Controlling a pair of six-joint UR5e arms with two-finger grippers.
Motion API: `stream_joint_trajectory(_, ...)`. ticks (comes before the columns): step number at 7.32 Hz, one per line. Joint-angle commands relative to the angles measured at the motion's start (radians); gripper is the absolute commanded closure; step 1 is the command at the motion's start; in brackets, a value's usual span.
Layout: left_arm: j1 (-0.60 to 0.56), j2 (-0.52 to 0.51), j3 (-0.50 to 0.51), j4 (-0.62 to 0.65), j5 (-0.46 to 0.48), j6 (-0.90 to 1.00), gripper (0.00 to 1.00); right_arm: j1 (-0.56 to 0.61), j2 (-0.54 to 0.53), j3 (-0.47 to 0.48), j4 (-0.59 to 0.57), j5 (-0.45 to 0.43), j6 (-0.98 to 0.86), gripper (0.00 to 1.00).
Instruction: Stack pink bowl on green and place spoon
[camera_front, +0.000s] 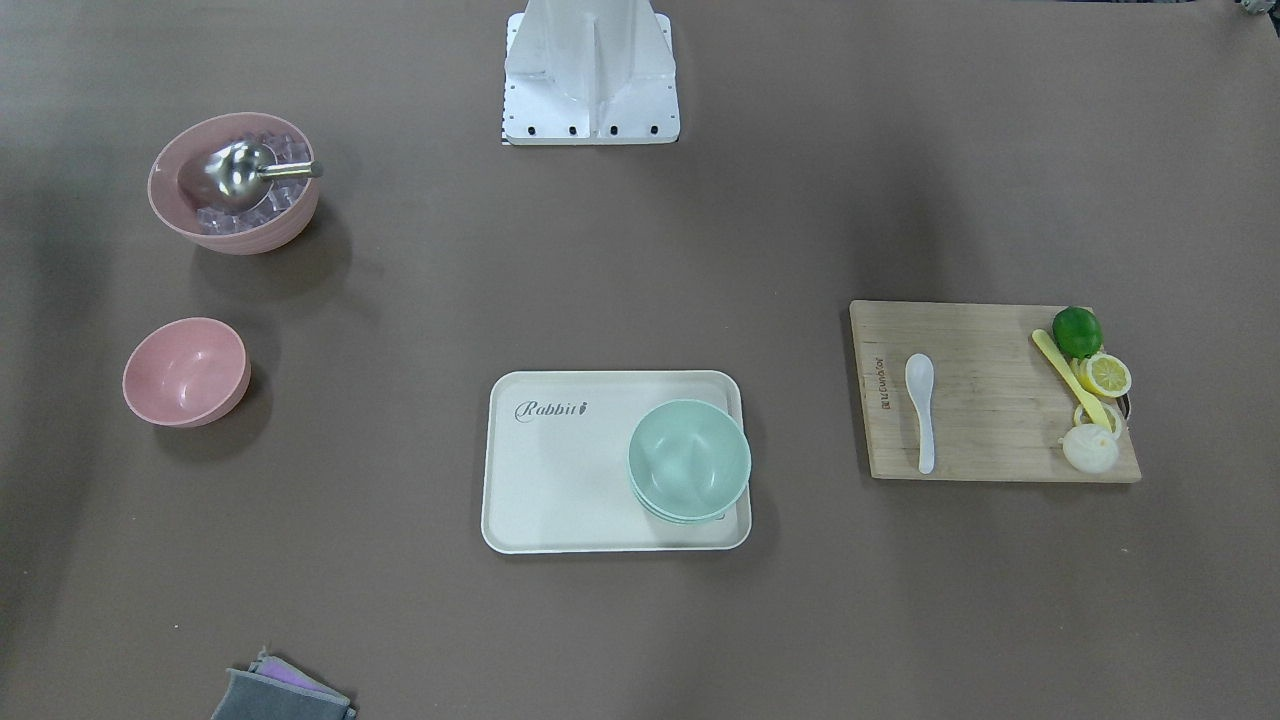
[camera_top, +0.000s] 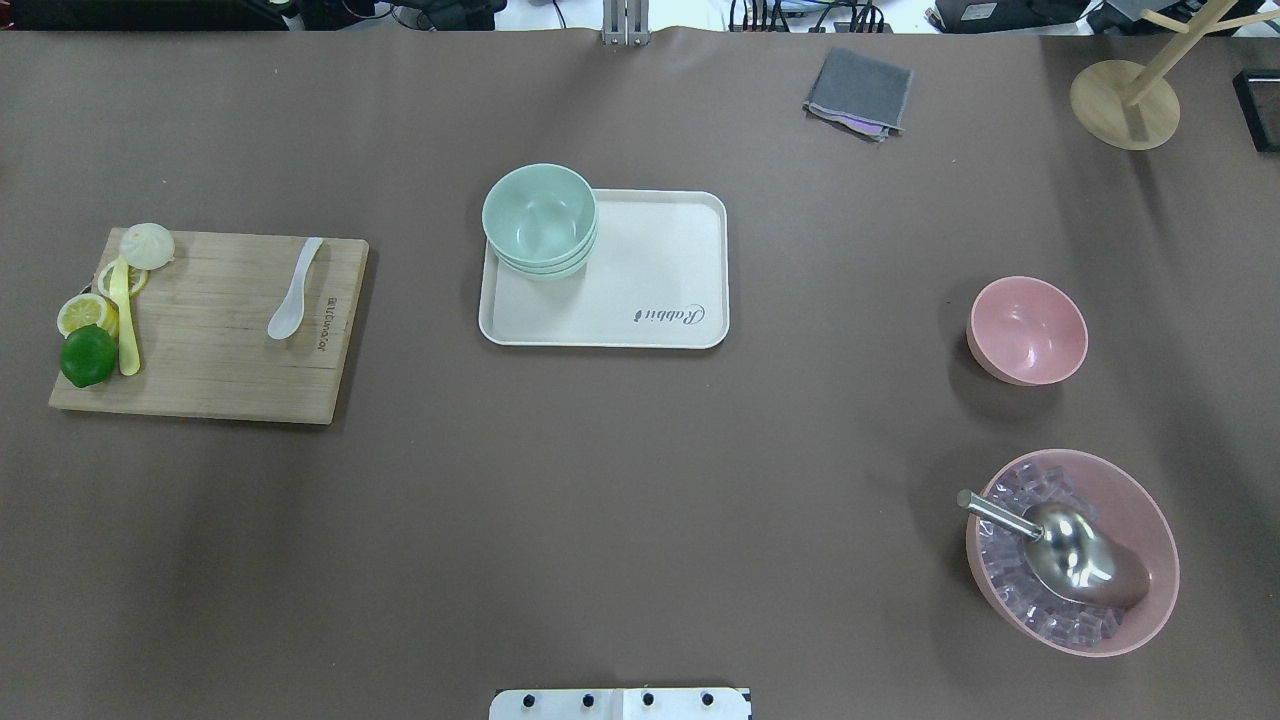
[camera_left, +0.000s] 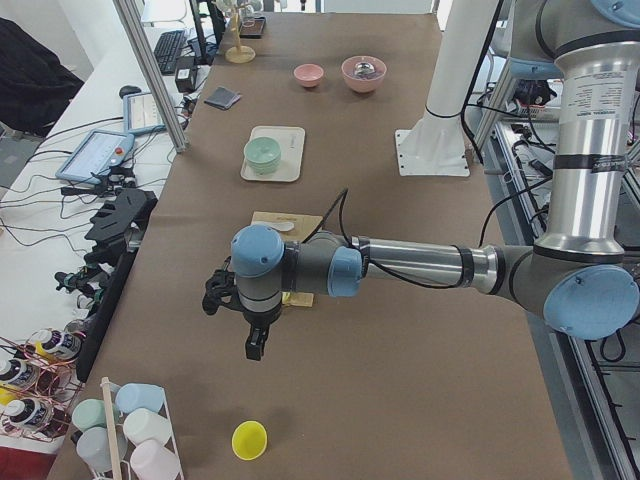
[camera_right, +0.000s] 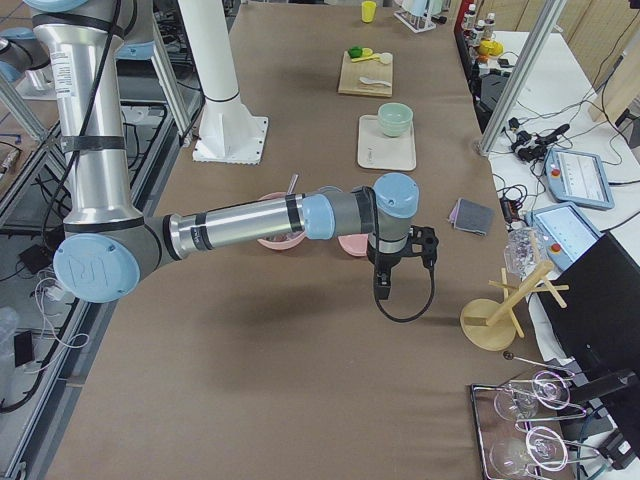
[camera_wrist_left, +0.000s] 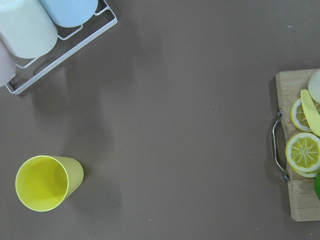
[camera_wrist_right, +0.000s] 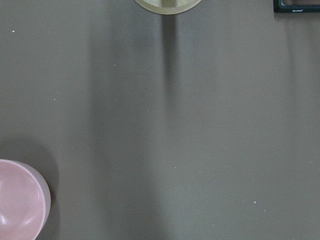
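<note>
The small pink bowl (camera_top: 1027, 331) stands upright and empty on the brown table; it also shows in the front view (camera_front: 185, 372) and at the right wrist view's lower left corner (camera_wrist_right: 17, 205). The green bowl (camera_top: 540, 212) tops a nested stack on a corner of the cream tray (camera_top: 660, 260). The white spoon (camera_top: 294, 292) lies on the wooden cutting board (camera_top: 210, 340). My left gripper (camera_left: 255, 350) hangs above the table beyond the board's end. My right gripper (camera_right: 381, 290) hangs just past the pink bowl. Both show only in side views, so I cannot tell their state.
A larger pink bowl (camera_top: 1075, 550) holds ice cubes and a metal scoop. Lime, lemon slices, a bun and a long yellow utensil (camera_top: 125, 320) lie on the board. A grey cloth (camera_top: 858, 92), a wooden stand (camera_top: 1125, 100), a yellow cup (camera_wrist_left: 45, 182) and a cup rack (camera_wrist_left: 60, 50) stand around.
</note>
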Motion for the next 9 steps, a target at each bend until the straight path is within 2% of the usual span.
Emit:
stream_joint_trajectory(1,0.0,-0.001,-0.002,0.001,0.0,-0.001,0.02,0.0,0.0,-0.001,0.0,0.036,0.049,0.0)
stream_joint_trajectory(3,0.002,-0.002,-0.009,0.0,-0.001,-0.001,0.02,-0.017,0.008,-0.001,0.0,0.041,0.055,0.0)
stream_joint_trajectory(6,0.028,-0.037,-0.025,-0.011,-0.01,-0.014,0.02,-0.067,0.109,-0.04,-0.001,0.038,0.057,0.0)
stream_joint_trajectory(7,0.029,-0.047,-0.026,-0.012,-0.01,-0.09,0.02,-0.09,0.154,-0.08,0.0,0.04,0.063,0.0)
stream_joint_trajectory(9,0.038,-0.056,-0.022,-0.025,-0.01,-0.123,0.02,-0.113,0.243,-0.135,0.0,0.041,0.087,0.0)
